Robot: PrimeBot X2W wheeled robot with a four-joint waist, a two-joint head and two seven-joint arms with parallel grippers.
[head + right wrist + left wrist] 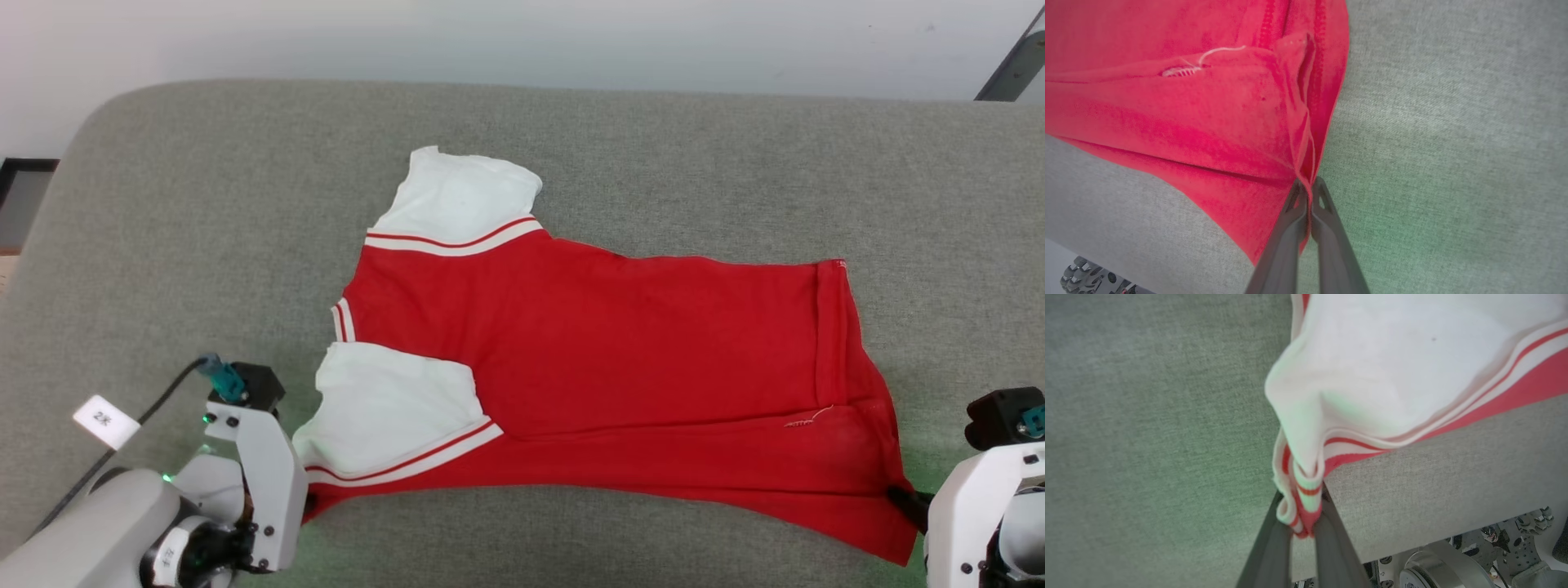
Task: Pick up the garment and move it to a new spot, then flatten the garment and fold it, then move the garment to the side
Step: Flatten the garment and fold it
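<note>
Left hand (1302, 506) and right hand (1309, 186) are both pinched closed, set wide apart.

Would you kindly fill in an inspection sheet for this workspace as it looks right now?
Surface: grey fabric cushion.
Job's things: red garment spread out, white sleeves leftward, near edge stretched between the end effectors.
Clutter: nothing seen.
End effectors: left end effector shut on striped sleeve trim; right end effector shut on hem corner.
Cables: dark cable with white tag by the left wrist.
Surroundings: pale wall behind; grey strut upper right.
</note>
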